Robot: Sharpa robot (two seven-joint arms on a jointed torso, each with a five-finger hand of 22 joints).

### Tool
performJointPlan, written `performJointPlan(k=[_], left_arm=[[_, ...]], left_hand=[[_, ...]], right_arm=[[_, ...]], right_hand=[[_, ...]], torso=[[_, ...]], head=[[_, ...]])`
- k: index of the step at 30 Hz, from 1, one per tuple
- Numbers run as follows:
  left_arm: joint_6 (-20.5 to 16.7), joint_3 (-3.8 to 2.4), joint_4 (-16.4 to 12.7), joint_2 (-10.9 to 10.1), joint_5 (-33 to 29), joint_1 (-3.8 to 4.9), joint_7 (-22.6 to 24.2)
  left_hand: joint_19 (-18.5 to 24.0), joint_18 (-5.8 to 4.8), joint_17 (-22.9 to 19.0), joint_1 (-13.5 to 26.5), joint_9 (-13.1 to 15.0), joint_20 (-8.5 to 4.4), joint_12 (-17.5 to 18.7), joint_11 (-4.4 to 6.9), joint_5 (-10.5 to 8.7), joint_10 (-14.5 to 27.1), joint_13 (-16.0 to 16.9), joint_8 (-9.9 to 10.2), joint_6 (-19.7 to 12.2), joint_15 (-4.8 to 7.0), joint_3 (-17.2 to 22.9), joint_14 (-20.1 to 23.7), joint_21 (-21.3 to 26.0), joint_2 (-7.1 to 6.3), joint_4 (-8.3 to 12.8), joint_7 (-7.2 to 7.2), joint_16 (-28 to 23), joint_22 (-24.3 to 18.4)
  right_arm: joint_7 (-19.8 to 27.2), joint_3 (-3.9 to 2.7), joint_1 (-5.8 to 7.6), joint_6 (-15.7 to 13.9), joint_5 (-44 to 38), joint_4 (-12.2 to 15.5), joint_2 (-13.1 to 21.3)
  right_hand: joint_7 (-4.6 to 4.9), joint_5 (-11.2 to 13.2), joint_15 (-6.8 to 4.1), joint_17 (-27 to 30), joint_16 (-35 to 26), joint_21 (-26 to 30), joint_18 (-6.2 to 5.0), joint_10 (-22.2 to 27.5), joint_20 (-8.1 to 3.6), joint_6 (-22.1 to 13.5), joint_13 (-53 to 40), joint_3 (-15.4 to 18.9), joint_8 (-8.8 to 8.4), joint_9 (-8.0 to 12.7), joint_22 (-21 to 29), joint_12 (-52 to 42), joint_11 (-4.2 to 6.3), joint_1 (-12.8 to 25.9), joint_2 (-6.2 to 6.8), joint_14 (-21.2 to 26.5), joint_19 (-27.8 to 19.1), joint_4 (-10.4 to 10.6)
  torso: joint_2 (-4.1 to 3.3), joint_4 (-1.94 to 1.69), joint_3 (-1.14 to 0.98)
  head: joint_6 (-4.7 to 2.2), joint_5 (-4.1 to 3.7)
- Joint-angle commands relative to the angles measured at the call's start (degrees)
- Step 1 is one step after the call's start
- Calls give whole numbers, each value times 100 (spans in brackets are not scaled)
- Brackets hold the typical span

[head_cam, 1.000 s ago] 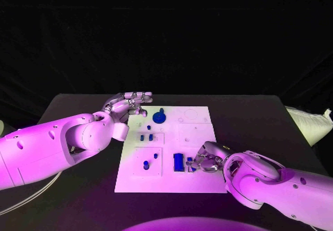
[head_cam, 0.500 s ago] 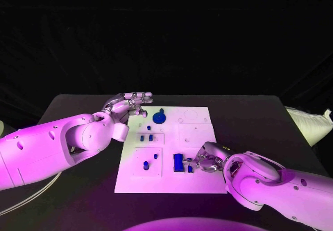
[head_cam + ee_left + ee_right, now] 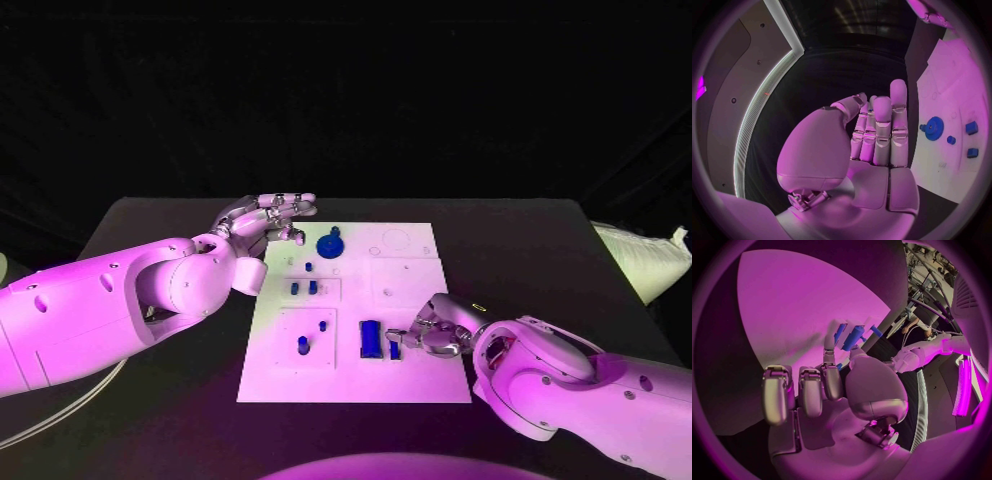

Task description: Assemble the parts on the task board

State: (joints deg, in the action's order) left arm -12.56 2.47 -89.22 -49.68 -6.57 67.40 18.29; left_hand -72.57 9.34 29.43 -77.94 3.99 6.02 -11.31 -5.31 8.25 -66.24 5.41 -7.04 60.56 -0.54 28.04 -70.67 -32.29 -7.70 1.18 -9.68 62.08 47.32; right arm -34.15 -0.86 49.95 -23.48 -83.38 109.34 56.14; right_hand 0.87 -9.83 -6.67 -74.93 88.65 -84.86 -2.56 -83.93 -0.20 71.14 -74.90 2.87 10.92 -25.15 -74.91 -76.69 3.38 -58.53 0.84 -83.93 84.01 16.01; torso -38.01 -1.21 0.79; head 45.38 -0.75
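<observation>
The white task board (image 3: 411, 285) lies mid-table. On it are a blue gear (image 3: 332, 243), small blue pegs (image 3: 302, 287), a blue piece (image 3: 303, 343) at the front left and a taller blue block (image 3: 372, 338). My right hand (image 3: 428, 336) rests at the board's front right, beside that block. In the right wrist view my right hand (image 3: 832, 390) holds nothing between thumb and fingers over the board (image 3: 798, 305). My left hand (image 3: 271, 215) hovers at the board's far left corner with straight fingers, holding nothing. In the left wrist view the left hand (image 3: 873, 145) is beside the gear (image 3: 933, 128).
A pale bag (image 3: 642, 255) lies off the table's right edge. My bulky left arm (image 3: 116, 300) covers the black table (image 3: 519, 250) left of the board. My right arm (image 3: 577, 390) fills the front right corner.
My right hand has edged slightly right and toward the front edge beside the blue block. The left hand has stayed put.
</observation>
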Motion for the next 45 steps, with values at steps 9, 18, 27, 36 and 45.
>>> performJointPlan(k=[9, 18, 27, 36, 45], left_arm=[[97, 11, 68, 16, 24, -12, 80], [29, 12, 180, 38, 23, -60, 189], [-84, 9, 514, 157, -58, -85, 364], [-284, 7, 891, 339, -139, -87, 499], [-519, 5, 1179, 513, -182, -87, 596]], left_hand=[[42, 105, -47, 31, -9, -8, -52, -10, 22, 38, 6, -29, -17, 11, -26, 61, 43, 69, 26, -13, -48, -9], [502, 107, -533, 162, -17, 51, -127, -50, -15, 138, -16, 6, -121, -41, -200, 630, 437, 52, -19, -31, -653, -233], [1868, 34, -1728, 182, -15, 376, 162, -200, -32, 239, -183, 65, -178, -414, -151, 1369, 1848, 108, -81, -77, -3231, -1259], [2442, 133, -2395, 206, -21, 815, 731, -346, -32, 300, -185, 241, -216, -698, -131, 1352, 2811, 75, -102, -125, -4811, -2345], [2480, 127, -2525, 187, -22, 870, 780, -381, -26, 432, -192, 304, -235, -747, -187, 1304, 2862, 96, -86, -135, -5164, -2640]], right_arm=[[2282, -22, 311, -1067, 2519, -263, 314], [3914, -23, 482, -1143, 4431, -719, 265], [5054, -25, 891, -805, 6467, -1574, -86], [5600, -76, 1124, -288, 7220, -2669, -661], [5760, -115, 1158, -37, 7286, -3172, -922]], right_hand=[[367, -366, 242, -916, -239, 357, -18, -96, 166, -797, -553, -175, -588, 265, -461, 964, -313, -1498, -124, -481, 130, -698], [531, -327, 357, 854, -1693, 1955, -405, 945, 294, -1084, 997, -257, -723, 623, 1212, 4047, -452, -2053, -123, 35, -697, -1066], [814, -215, 689, 4154, -5829, 5386, -788, 1723, 576, -1355, 3871, -680, -738, 1101, 4177, 6969, -783, -2513, -82, 1371, -2083, -1150], [878, -150, 1126, 5813, -8001, 7159, -813, 1823, 1048, -1440, 6206, -1365, -727, 1556, 5548, 7308, -1006, -2523, 190, 1863, -2470, -1053], [896, -130, 1044, 6440, -8387, 7565, -791, 1610, 983, -1315, 7094, -1651, -729, 1819, 6059, 7303, -1017, -2347, 276, 1205, -1834, -1152]], torso=[[34, 1, 1], [89, -9, -5], [214, 26, 14], [334, 67, 48], [353, 87, 44]], head=[[-5, -23], [43, -2], [-58, -23], [-292, -15], [-351, 14]])
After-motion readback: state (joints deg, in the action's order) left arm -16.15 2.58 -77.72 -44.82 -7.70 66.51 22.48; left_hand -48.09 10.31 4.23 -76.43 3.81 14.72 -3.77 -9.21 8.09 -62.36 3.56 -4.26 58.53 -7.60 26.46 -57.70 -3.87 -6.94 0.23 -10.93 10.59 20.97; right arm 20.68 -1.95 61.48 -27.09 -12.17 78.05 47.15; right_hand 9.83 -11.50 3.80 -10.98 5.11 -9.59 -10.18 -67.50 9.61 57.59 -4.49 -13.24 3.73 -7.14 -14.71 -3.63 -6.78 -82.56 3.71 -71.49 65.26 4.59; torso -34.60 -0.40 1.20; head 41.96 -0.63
